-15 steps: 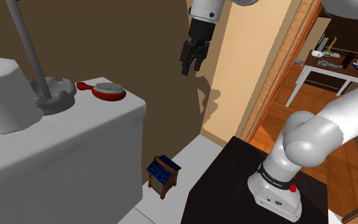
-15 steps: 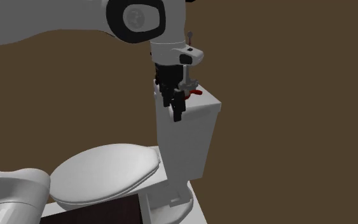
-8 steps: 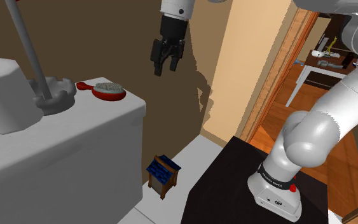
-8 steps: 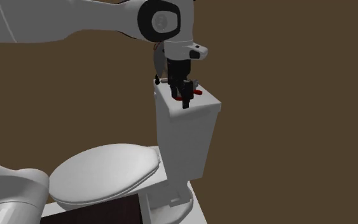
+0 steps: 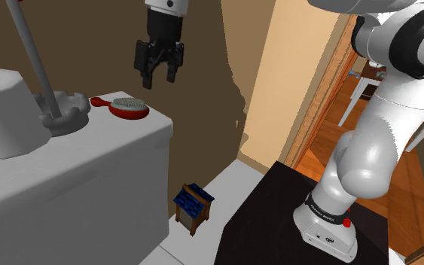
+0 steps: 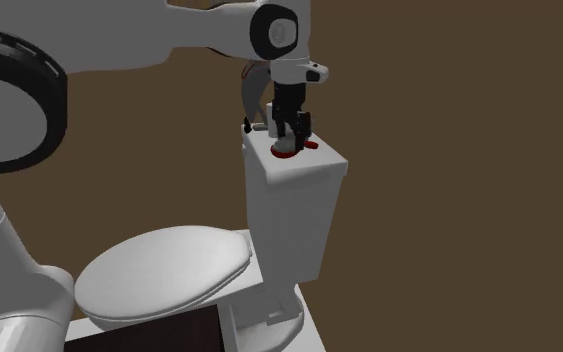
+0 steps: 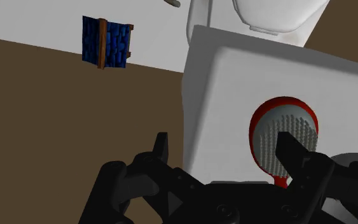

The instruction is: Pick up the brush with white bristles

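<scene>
Swung across toward the shoulder view's left since a second ago, the end effector [image 5: 157,75] hangs with fingers apart, empty. Below and just beyond, the red brush [image 5: 129,108] lies bristles-up on the toilet tank [image 5: 89,166], beside a grey holder [image 5: 63,117]. It should centre over the brush before descending.

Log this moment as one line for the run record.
phase: pre-grasp | brush: red, whitish bristles up, on toilet tank | gripper: open, above brush, no contact | next: likely descend
</scene>
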